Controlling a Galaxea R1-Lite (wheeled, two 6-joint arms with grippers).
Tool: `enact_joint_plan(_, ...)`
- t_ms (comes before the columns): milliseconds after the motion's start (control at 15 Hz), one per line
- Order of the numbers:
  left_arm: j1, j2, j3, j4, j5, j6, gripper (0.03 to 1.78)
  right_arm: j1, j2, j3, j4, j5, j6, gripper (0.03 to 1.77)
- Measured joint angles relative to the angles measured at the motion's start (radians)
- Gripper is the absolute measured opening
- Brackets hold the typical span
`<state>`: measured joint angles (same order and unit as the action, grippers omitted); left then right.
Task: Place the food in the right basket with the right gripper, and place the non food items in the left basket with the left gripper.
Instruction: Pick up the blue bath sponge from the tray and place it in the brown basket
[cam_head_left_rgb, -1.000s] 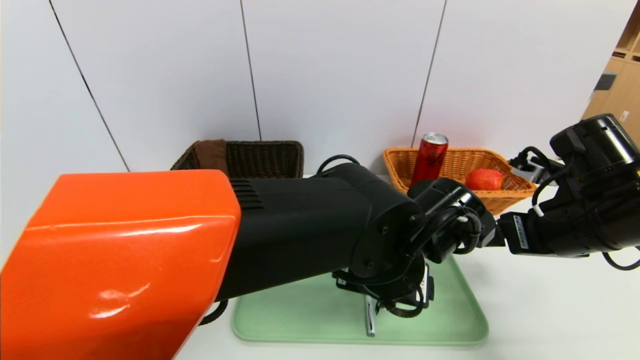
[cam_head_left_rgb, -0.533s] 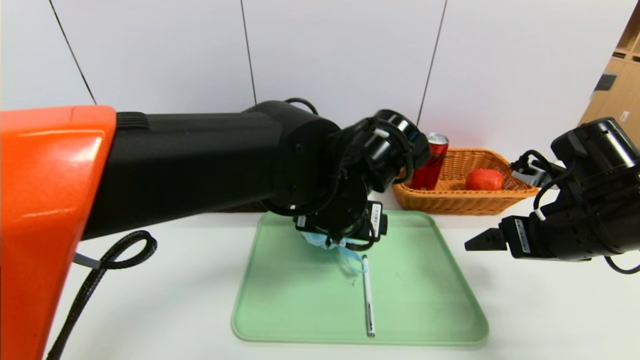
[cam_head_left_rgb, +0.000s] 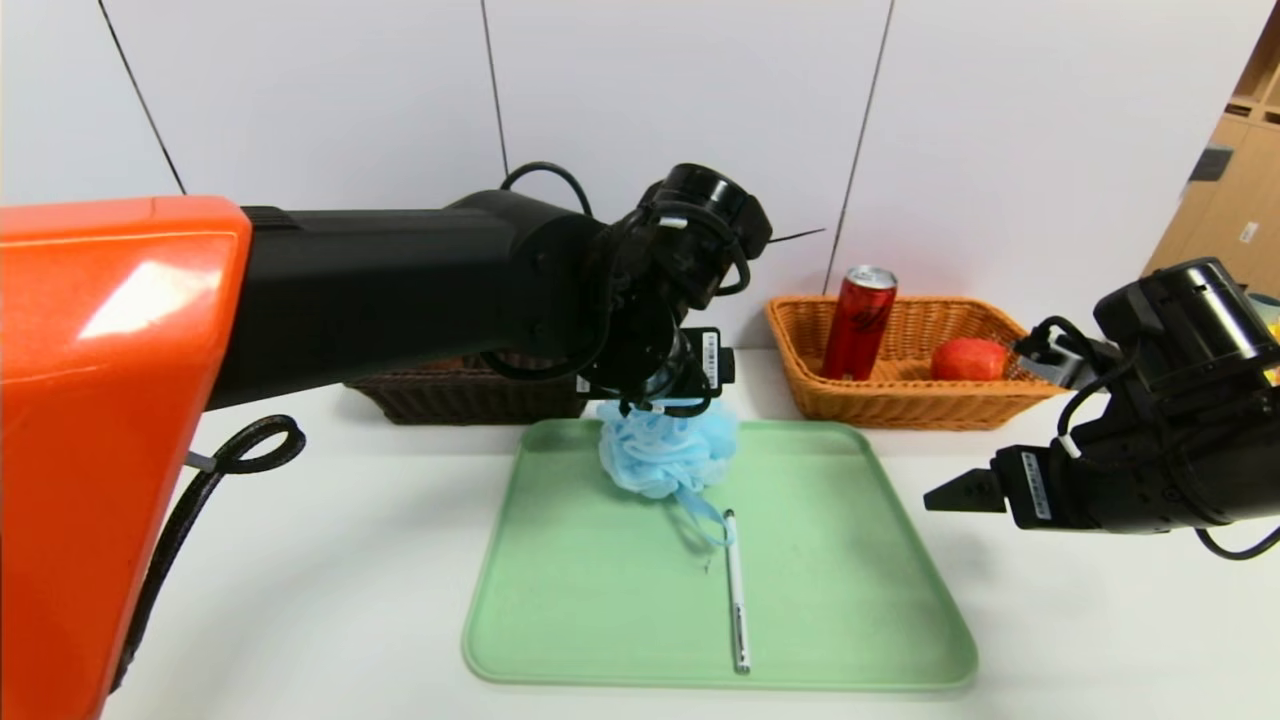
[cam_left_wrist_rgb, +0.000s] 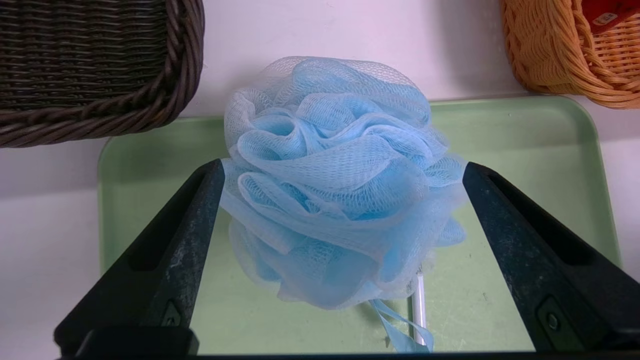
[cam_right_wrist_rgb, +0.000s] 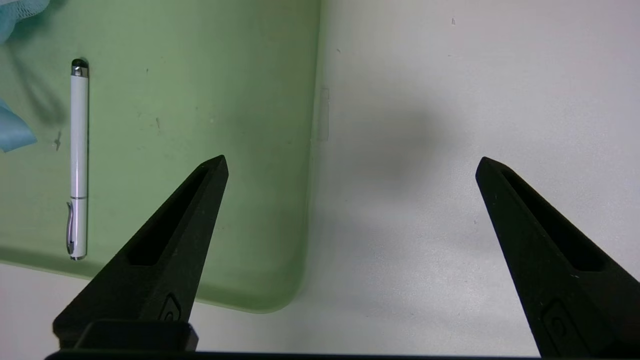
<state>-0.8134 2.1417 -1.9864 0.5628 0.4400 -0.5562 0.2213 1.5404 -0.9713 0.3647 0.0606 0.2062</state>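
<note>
Light-blue mesh bath sponge (cam_left_wrist_rgb: 340, 185) on green rectangular tray (cam_head_left_rgb: 590, 620); left gripper (cam_left_wrist_rgb: 345, 172) above it, fingers apart, likely lining up for grasp. White-silver slim pen (cam_head_left_rgb: 737, 600) on tray. Right gripper (cam_right_wrist_rgb: 352, 162) parked beside tray, fingers apart, probably because food already sits in orange wicker basket (cam_head_left_rgb: 930, 408) behind tray.

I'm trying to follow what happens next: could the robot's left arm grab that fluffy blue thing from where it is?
Probably yes: the left gripper is open above the blue sponge, its jaws on either side and nothing visible between them and it.
</note>
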Motion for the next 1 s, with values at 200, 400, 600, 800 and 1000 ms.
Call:
enact_joint_plan(200,0.001,0.019,0.000,-0.007,-0.028,-0.002,1.69,-0.001,0.000,0.006,-0.001,0.000,0.000,1.71)
enact_joint_plan(400,0.006,0.030,0.000,0.000,-0.042,-0.003,1.69,-0.001,0.000,0.009,-0.001,0.000,0.000,1.71)
enact_joint_plan(600,0.008,0.050,0.000,-0.007,-0.043,-0.003,1.69,0.000,-0.003,0.011,-0.001,-0.001,0.000,1.71)
enact_joint_plan(800,0.016,0.073,0.000,-0.017,-0.053,-0.007,1.69,0.000,-0.013,0.016,-0.002,-0.003,-0.002,1.71)
enact_joint_plan(1000,0.026,0.096,0.000,-0.020,-0.067,-0.008,1.69,0.000,-0.019,0.016,-0.002,-0.006,-0.002,1.71)
